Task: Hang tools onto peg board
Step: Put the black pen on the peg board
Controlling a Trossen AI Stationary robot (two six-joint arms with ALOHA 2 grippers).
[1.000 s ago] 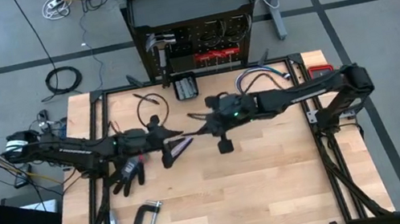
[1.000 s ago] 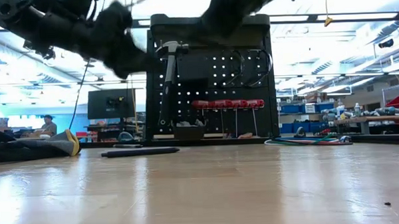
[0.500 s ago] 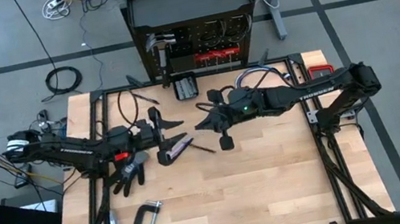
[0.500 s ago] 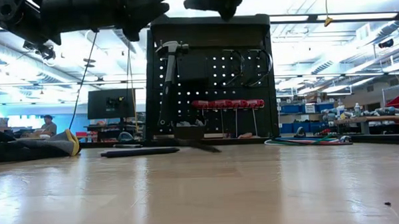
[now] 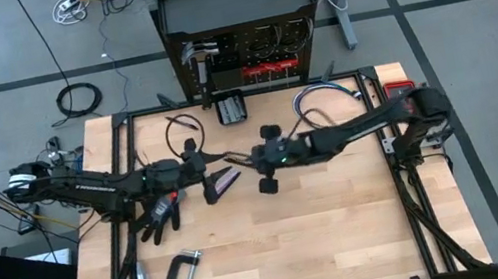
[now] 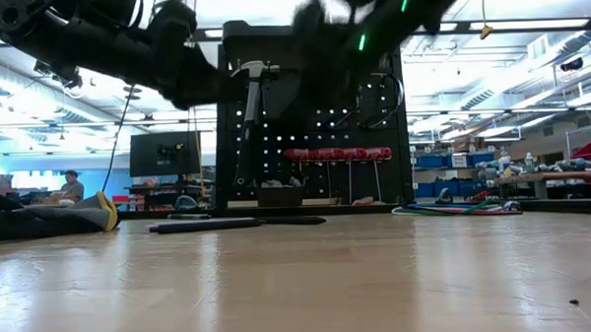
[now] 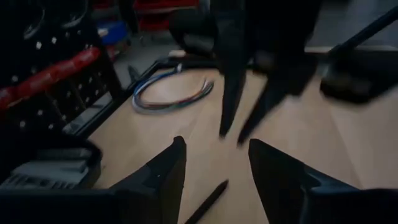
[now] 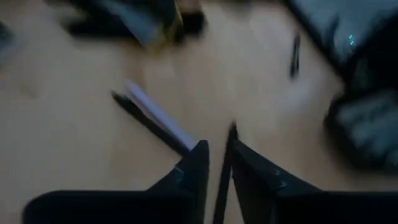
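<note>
Nearest you, at the lower left of the high view, the clamp [image 5: 179, 278] lies flat on the table [image 5: 346, 235], not yet hung. Just above it is the black glove [image 5: 160, 213], which you leave alone.

At the middle of the table the two arms meet tip to tip. Your left gripper [image 7: 214, 142] hovers with its jaws well apart and nothing between them. Your right gripper [image 8: 217, 144] faces it from the right, jaws only a slit apart. A thin dark rod [image 7: 208, 200] shows through that slit. In the low view it lies flat on the wood with the arms above it, so I judge it is not held.

Farther back are the small black box [image 5: 231, 109] and the coiled cables [image 5: 323, 99]. At top centre stands the peg board [image 5: 246, 59], with the hammer [image 5: 200, 58] and the red drivers [image 5: 268, 68] already on it.

The step in hand looks like picking up that rod. You would need to lower the right gripper squarely over it, close firmly on it, then lift clear of the left arm.
</note>
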